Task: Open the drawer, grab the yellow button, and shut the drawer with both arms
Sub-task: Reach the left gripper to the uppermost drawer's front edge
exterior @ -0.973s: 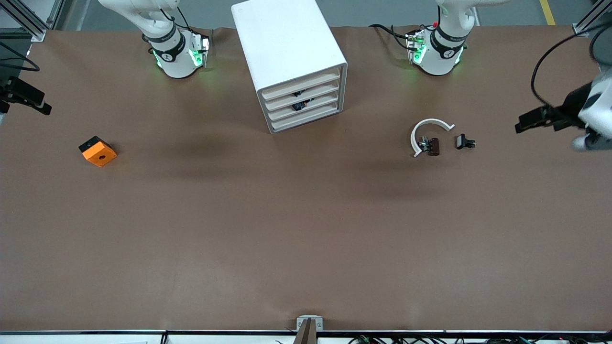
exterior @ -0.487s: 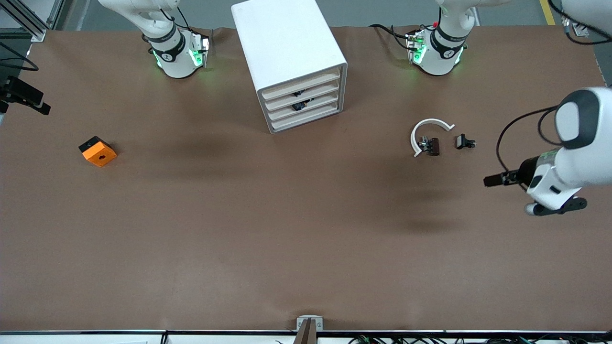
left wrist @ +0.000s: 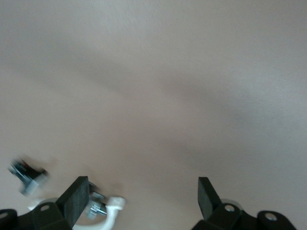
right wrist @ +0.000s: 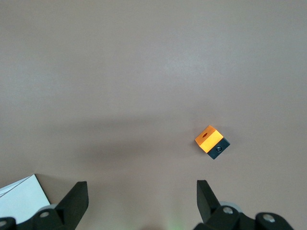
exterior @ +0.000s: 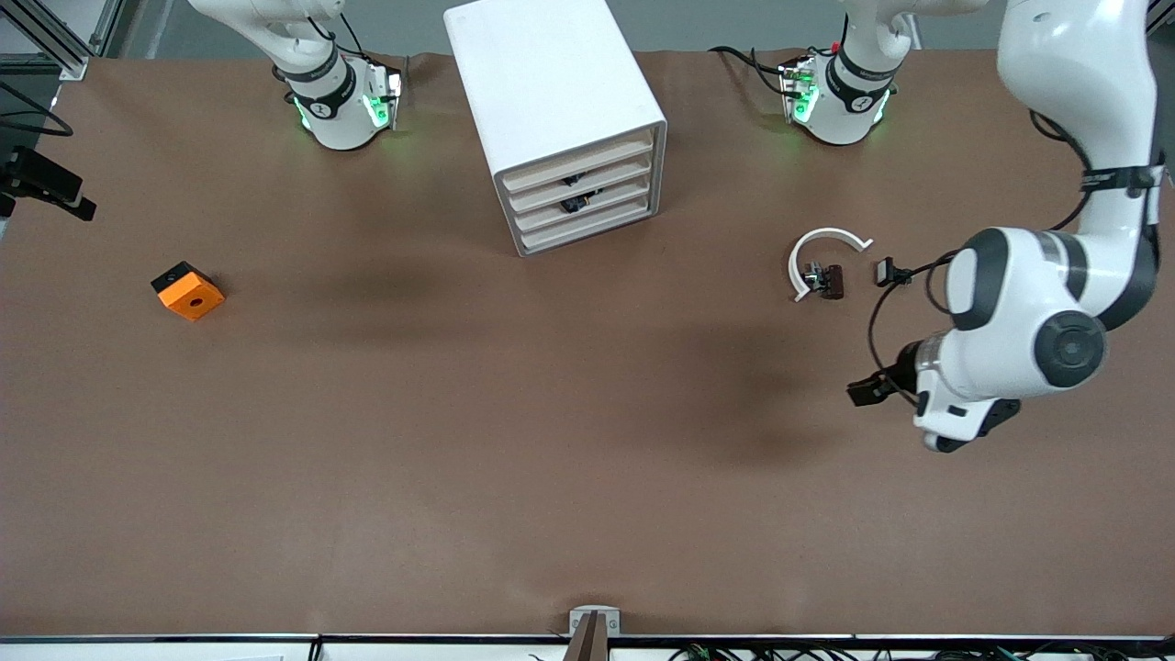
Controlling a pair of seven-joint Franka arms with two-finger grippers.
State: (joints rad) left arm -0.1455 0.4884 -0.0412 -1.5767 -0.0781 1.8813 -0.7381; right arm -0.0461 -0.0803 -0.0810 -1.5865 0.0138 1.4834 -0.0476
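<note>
My left gripper (exterior: 867,389) up over bare table (exterior: 551,441) near left arm's end, fingers (left wrist: 76,196) spread wide, holding nothing. My right gripper (right wrist: 141,199) at front view's left edge, fingers also spread, empty; orange block (right wrist: 211,142) on table under its camera. That arm waits.

Cabinet (exterior: 551,101) stands between arm bases, all four drawers shut. Drawer (exterior: 576,184) not yet pulled. Dark small part shows between slats; can't tell if button.

Nothing done: open, take, close all remain.

White curved strip (exterior: 817,252) with black parts lies near left gripper, not wanted.
</note>
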